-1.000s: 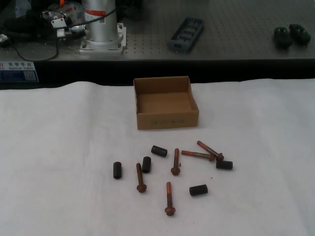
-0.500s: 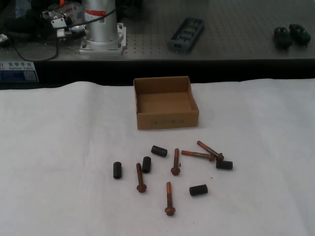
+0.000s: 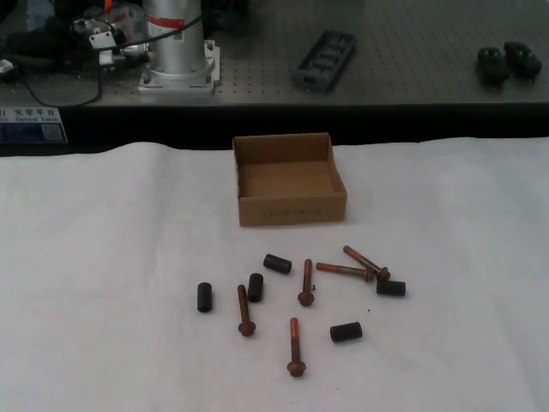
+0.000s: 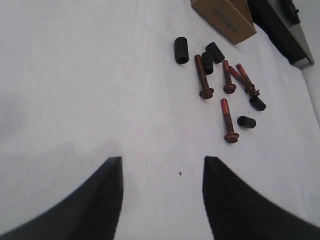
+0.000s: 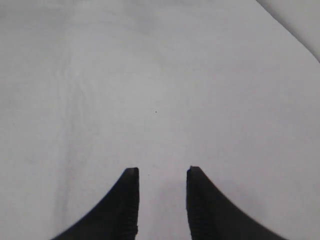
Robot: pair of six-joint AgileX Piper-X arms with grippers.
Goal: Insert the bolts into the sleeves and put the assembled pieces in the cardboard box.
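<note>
While both arms hang over the white sheet (image 3: 103, 275), each pincer is apart and has only the sheet between its fingers: the left gripper (image 4: 162, 200) stands wide, and the right gripper (image 5: 162, 202) shows a clear gap too. In the high view the cardboard box (image 3: 292, 210) stands with its top open, and the loose parts all lie on the sheet at its 6 o'clock side. Five bolts (image 3: 295, 346) are scattered there with bare shanks, separate from the five black sleeves (image 3: 346, 332). Two bolts at about 5 o'clock from the box meet at their heads, with one sleeve just beside them. Another sleeve lies a little apart at about 7 o'clock. In the left wrist view the same group lies ahead of the fingers, with a corner of the box beyond it.
</note>
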